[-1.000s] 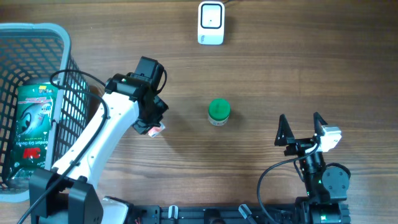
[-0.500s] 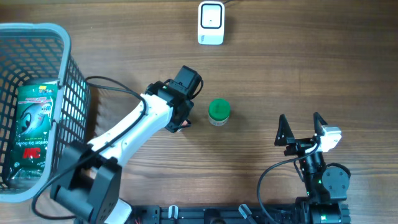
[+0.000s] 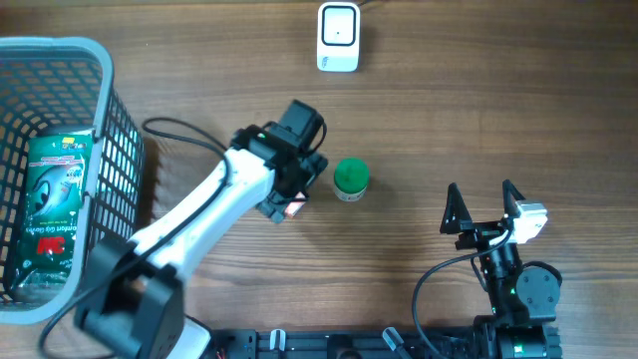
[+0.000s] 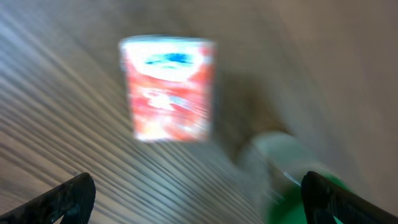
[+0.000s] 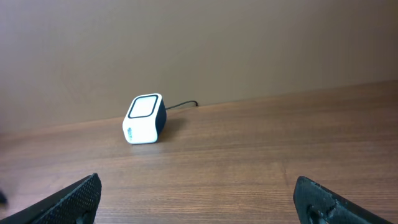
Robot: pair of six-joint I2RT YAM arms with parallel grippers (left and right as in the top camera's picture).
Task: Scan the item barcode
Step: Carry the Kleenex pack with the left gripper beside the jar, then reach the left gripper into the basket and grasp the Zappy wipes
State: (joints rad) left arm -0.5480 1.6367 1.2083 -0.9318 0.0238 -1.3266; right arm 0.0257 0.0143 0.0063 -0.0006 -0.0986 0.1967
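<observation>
Packet (image 4: 168,87), red and white, lies blurred on the wooden surface (image 3: 449,110) beneath the left tool (image 4: 199,199), whose fingers stand wide apart, gripping nothing. A green-capped bottle (image 3: 350,179) sits just beside it. The right tool (image 3: 483,207), also spread wide, faces the white barcode scanner (image 5: 144,118), well apart.

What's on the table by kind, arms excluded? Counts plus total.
basket: 1
barcode scanner: 1
green packet, in the basket: 1
green-capped jar: 1
red-and-white carton: 1
Total: 5
</observation>
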